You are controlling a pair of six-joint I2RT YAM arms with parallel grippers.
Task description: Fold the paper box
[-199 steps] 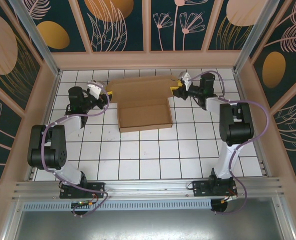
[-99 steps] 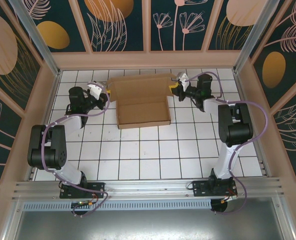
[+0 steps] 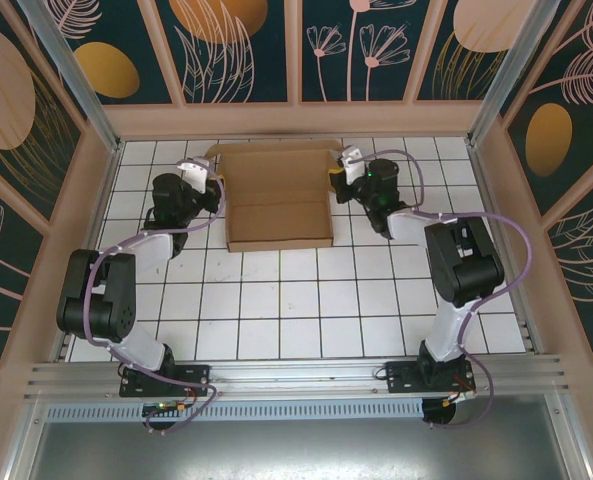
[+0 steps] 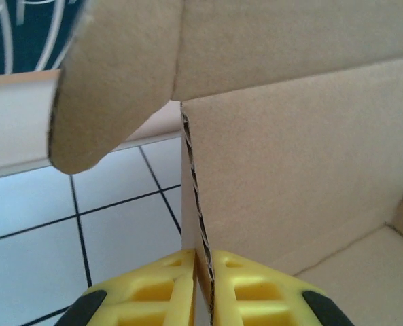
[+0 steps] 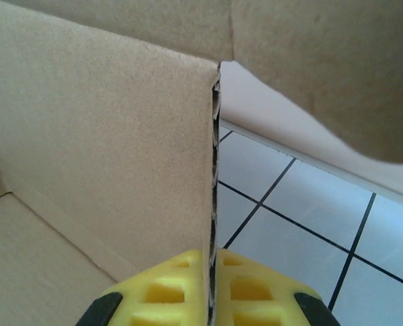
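Cardboard box (image 3: 279,205) sits on white tiles (image 3: 306,300) near the back wall (image 3: 296,120). Left gripper (image 3: 215,190) and right gripper (image 3: 335,184) each pinch a side panel.

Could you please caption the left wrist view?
Left end effector clamps an upright wall of the brown corrugated cardboard box.

open tiled floor (image 3: 306,310) nearside, upright paper box (image 3: 279,205) walls blocking centre

You have one paper box (image 3: 276,205) lying on one tiled table (image 3: 306,300). You have two grippers to count: one left gripper (image 3: 214,192) and one right gripper (image 3: 336,180).
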